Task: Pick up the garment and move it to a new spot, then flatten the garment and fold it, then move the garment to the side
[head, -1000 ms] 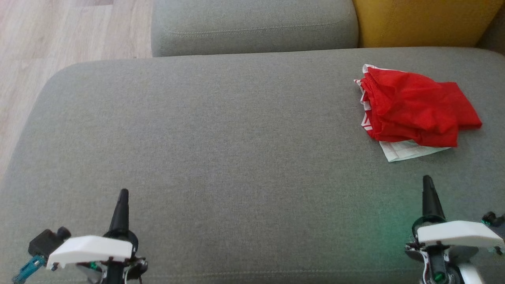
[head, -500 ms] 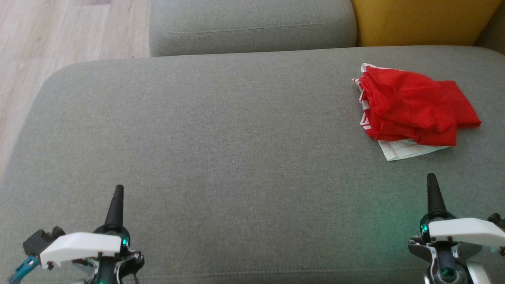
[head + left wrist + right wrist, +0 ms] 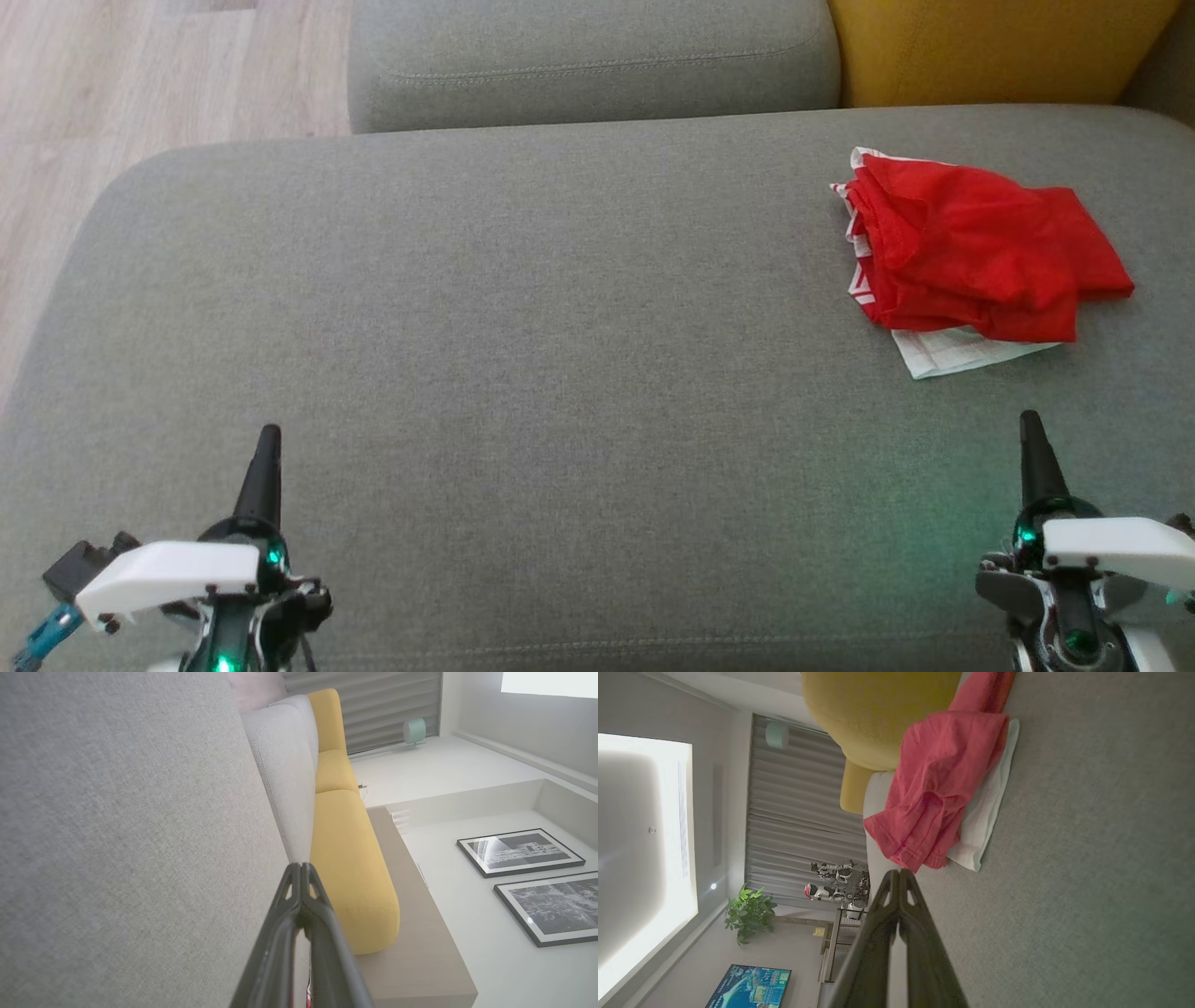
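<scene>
Head view is showing the red garment (image 3: 980,252) lying crumpled on the grey sofa seat (image 3: 560,327), far over on the right, with a white layer peeking out beneath its near edge. The right fingers (image 3: 1034,457) are resting pressed together and empty, pointing toward the garment from nearer the robot and not touching it. The left fingers (image 3: 264,457) are likewise closed and holding nothing, well apart from it at the lower left.
</scene>
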Controlling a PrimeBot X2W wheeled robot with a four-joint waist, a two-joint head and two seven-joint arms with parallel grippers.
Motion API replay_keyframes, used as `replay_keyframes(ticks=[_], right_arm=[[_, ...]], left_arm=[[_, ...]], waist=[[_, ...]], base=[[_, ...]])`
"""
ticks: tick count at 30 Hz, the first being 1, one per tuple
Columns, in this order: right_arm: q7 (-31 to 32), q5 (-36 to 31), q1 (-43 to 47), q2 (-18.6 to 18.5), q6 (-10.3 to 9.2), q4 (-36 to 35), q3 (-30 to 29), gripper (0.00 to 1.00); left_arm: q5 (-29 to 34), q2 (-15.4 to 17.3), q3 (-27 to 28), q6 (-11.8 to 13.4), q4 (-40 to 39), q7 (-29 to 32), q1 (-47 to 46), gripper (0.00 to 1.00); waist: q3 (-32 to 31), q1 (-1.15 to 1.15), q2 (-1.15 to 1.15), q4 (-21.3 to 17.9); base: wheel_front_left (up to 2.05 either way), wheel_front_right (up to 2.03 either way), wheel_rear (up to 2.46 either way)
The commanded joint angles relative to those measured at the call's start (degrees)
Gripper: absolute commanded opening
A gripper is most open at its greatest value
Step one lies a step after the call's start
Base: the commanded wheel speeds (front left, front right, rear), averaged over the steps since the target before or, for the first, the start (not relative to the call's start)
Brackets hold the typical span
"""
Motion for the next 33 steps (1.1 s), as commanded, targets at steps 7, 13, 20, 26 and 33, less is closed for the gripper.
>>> replay_keyframes(ticks=[7,13,20,26,33], right_arm=[[1.66,5.66,-3.72,-0.87,0.35,-2.45,0.16,0.00],[2.85,10.38,-3.94,-0.85,0.37,-2.62,-0.41,0.00],[4.04,15.11,-4.16,-0.83,0.39,-2.80,-0.99,0.00],[4.54,16.86,-4.25,-0.78,0.40,-2.86,-1.26,0.00],[4.62,16.78,-4.26,-0.71,0.40,-2.85,-1.36,0.00]], left_arm=[[-4.55,0.97,2.60,-0.37,-1.55,1.57,-3.66,0.00],[-8.38,0.95,3.39,-0.39,-1.51,2.78,-4.10,0.00],[-12.23,0.94,4.18,-0.42,-1.47,4.00,-4.55,0.00],[-13.64,0.89,4.54,-0.43,-1.46,4.51,-4.72,0.00],[-13.55,0.82,4.65,-0.43,-1.45,4.60,-4.73,0.00]], waist=[[0.08,0.00,0.00,-0.14],[0.15,0.00,0.00,-0.29],[0.23,0.00,0.00,-0.43],[0.25,0.00,0.00,-0.49],[0.25,0.00,0.00,-0.49]], base=[[0.00,0.00,0.00],[0.00,0.00,0.00],[0.00,0.00,0.00],[0.00,0.00,0.00],[0.00,0.00,0.00]])
